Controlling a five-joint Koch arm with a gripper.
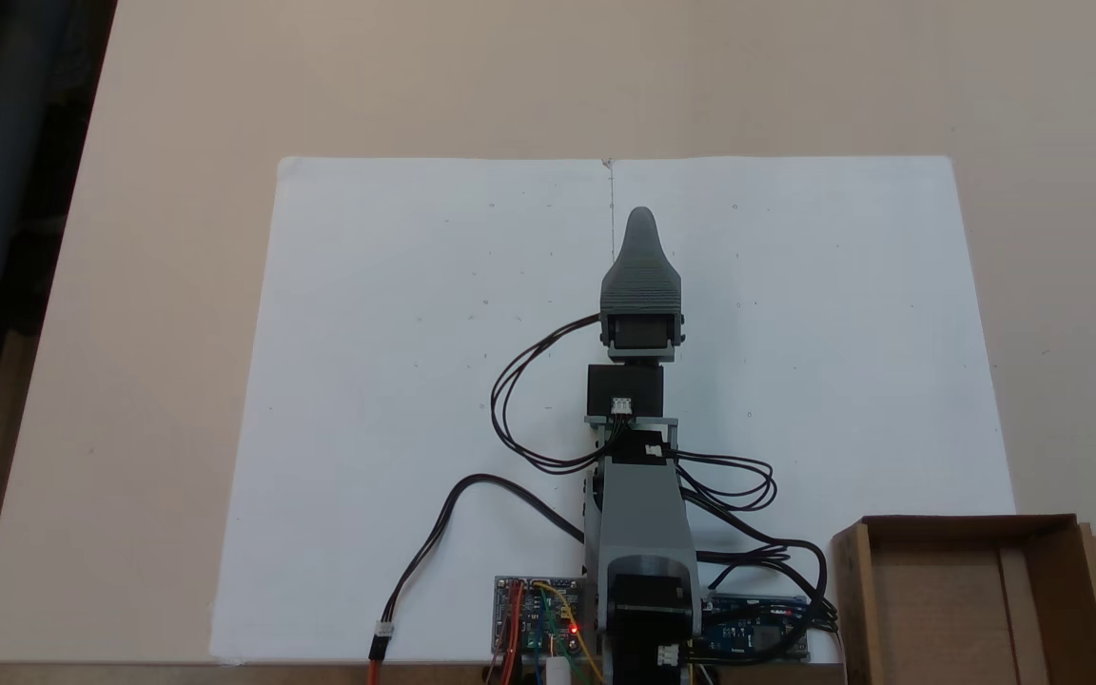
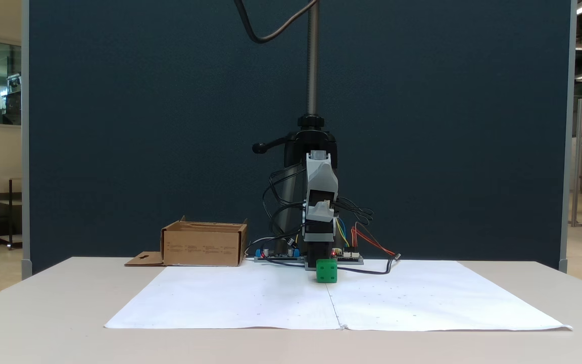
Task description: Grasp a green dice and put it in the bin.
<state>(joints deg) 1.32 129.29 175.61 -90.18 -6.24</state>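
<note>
White paper (image 2: 250, 298) carries the dice (image 2: 326, 271) beneath the arm, behind the gripper (image 2: 325, 263), whose jaw state I cannot tell; move over it, close squarely, then lift toward the bin (image 2: 202, 248).

Green dice (image 2: 326, 271), brown bin (image 2: 204, 245)

green dice (image 2: 326, 270) upright on white paper, mid-table; cardboard bin (image 2: 204, 244) well apart, open-topped.

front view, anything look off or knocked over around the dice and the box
Nothing stands out. The green dice sits flat on the white paper under the arm. The bin stands upright beside the arm, its flap lying flat on the table.
</note>
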